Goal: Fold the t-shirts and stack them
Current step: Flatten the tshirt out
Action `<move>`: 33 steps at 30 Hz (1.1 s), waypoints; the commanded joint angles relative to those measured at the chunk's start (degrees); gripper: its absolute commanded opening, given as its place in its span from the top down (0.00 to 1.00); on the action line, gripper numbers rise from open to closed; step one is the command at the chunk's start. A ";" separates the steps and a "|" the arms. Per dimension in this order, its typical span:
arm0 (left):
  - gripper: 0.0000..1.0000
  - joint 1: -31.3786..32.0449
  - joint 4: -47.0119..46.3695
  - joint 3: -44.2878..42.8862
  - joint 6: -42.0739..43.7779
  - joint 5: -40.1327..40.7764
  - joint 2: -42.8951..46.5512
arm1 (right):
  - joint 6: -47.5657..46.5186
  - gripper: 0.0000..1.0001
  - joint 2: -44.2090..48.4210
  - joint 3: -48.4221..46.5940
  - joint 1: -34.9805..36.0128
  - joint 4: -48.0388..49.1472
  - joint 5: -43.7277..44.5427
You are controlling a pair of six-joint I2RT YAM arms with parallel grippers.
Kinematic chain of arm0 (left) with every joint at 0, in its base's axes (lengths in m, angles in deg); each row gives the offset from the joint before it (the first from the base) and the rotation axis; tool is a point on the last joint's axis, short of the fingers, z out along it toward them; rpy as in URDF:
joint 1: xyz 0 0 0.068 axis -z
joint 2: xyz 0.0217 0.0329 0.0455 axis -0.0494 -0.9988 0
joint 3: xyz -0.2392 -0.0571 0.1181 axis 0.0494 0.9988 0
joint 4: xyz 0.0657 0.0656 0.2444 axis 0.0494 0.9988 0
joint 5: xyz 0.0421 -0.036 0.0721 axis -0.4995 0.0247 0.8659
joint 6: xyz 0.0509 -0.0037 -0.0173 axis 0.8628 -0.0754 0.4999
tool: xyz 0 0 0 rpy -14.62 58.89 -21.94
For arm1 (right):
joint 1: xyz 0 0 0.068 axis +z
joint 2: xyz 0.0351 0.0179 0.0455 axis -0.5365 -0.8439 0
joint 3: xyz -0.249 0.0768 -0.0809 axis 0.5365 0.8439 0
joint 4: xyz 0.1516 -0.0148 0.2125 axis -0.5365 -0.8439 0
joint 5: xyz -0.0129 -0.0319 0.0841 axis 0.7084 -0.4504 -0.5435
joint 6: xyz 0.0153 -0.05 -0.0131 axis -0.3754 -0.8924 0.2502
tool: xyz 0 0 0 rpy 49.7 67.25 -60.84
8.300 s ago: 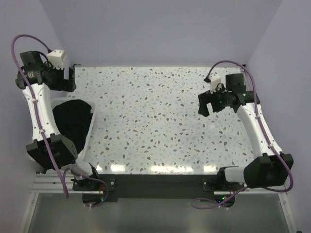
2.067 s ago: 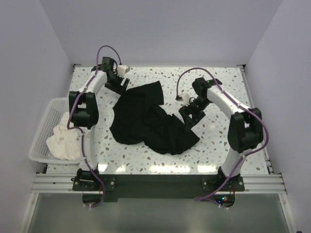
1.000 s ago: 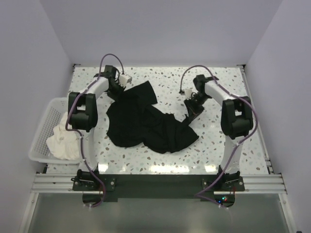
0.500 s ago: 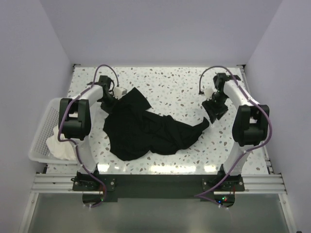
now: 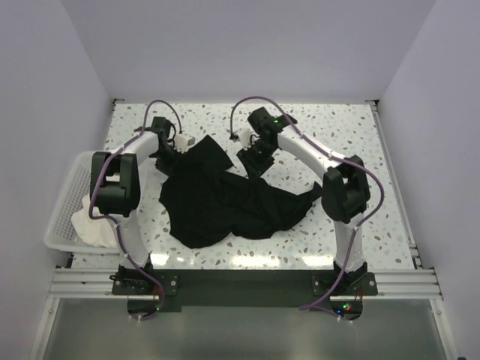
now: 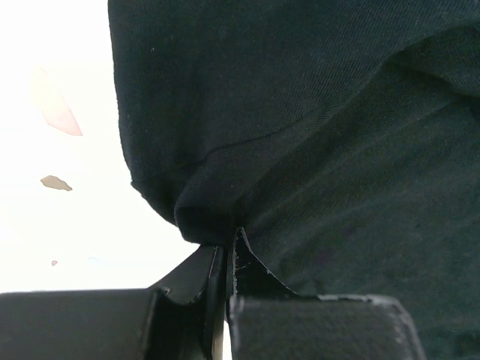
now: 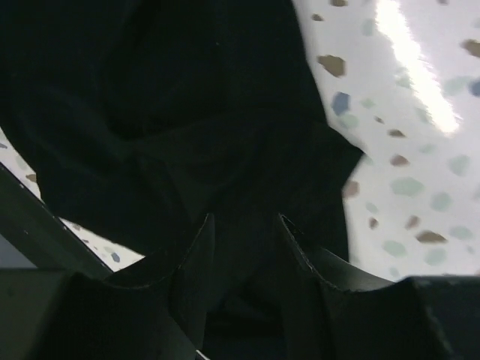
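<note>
The black t-shirt (image 5: 217,202) lies crumpled on the speckled table, spread from the far left toward the middle. My left gripper (image 5: 166,150) is at its far-left corner, shut on a pinched fold of the black fabric (image 6: 315,112); the closed jaws (image 6: 225,251) hold the cloth's edge. My right gripper (image 5: 253,163) is over the shirt's far middle edge. Its jaws stand apart (image 7: 244,225), with black cloth (image 7: 187,97) right below and showing between them. A white t-shirt (image 5: 94,225) lies bunched in the basket.
A white lattice basket (image 5: 64,196) hangs off the table's left side. The speckled table (image 5: 360,142) runs bare to the right of the shirt. Purple cables loop above both arms.
My right arm has swung from the shirt's right end to its far middle, and its jaws have opened. The shirt's right end lies loose. The left gripper keeps its hold.
</note>
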 commanded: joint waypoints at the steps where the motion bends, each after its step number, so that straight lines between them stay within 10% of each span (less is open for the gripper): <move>1: 0.96 -0.10 0.93 3.10 -1.48 -2.53 -0.82 | 5.47 0.58 -4.06 -3.54 2.27 3.33 2.97; 33: 0.95 -0.10 -1.45 5.74 -1.65 -2.00 -1.08 | 8.12 0.64 -14.27 -6.63 5.71 4.22 18.89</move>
